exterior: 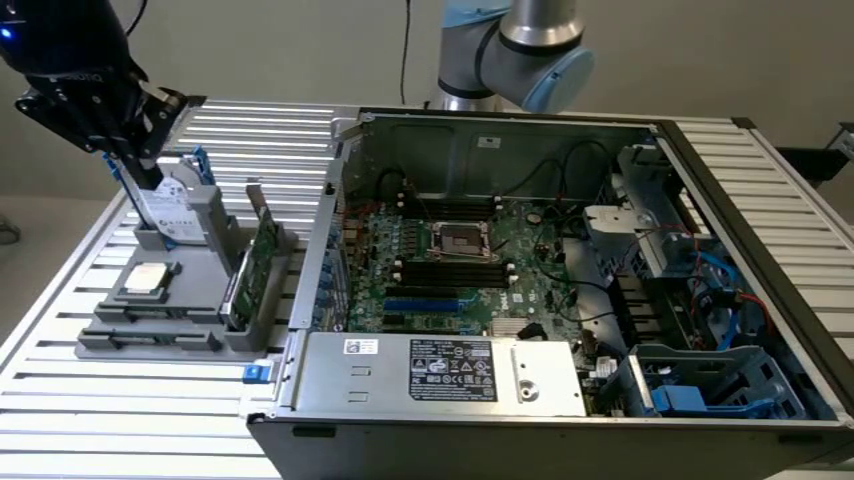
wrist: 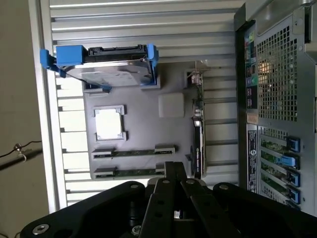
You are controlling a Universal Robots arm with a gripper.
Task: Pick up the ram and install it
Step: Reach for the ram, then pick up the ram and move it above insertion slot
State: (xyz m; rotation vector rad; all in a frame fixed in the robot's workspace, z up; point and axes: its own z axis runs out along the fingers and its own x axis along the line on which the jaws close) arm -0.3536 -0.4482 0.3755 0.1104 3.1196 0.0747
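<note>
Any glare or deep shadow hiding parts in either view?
Exterior view: glare on the slatted table, the case interior shaded but readable. Wrist view: the processor chip is washed out white; the pincer is a dark silhouette in front.

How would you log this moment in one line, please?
black gripper: shut, empty, above grey plastic parts holder | long narrow green ram stick: lying in holder, untouched | install: not done

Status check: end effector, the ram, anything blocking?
End effector shut, empty, over the parts holder. Ram lying in its holder slot, not gripped. Hard drive stands close beside the end effector.
</note>
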